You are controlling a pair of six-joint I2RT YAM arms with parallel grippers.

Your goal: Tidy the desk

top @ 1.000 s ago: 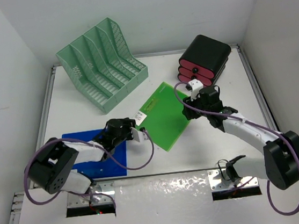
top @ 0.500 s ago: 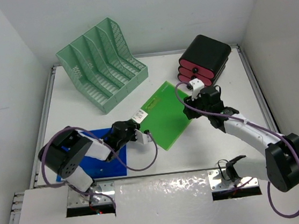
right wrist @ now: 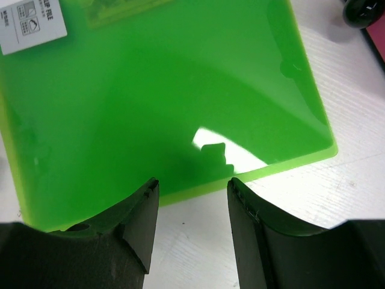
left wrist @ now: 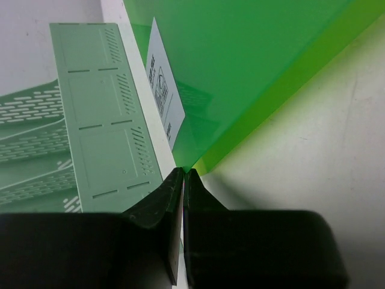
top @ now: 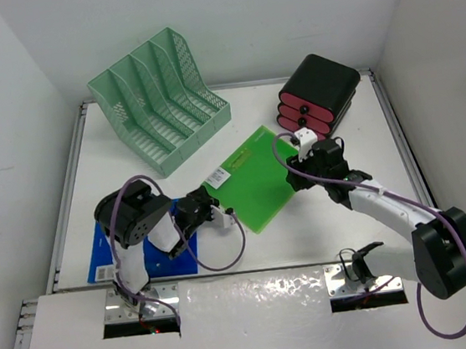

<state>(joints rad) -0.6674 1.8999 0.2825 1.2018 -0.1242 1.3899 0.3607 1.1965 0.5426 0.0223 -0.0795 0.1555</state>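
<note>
Bending elbow-high, the left arm [top: 137, 223] pinches the green folder [left wrist: 252, 72] between fingers [left wrist: 159, 201].

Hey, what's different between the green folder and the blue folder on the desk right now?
The green folder lies near the middle of the desk, turned diagonally; the blue folder sits at the near left edge, squarer to it. The green folder is almost fully in view; the blue folder is partly hidden under the left arm. The left gripper is shut on a corner of the green folder; no gripper is at the blue folder. Both are thin, flat and rectangular.
</note>
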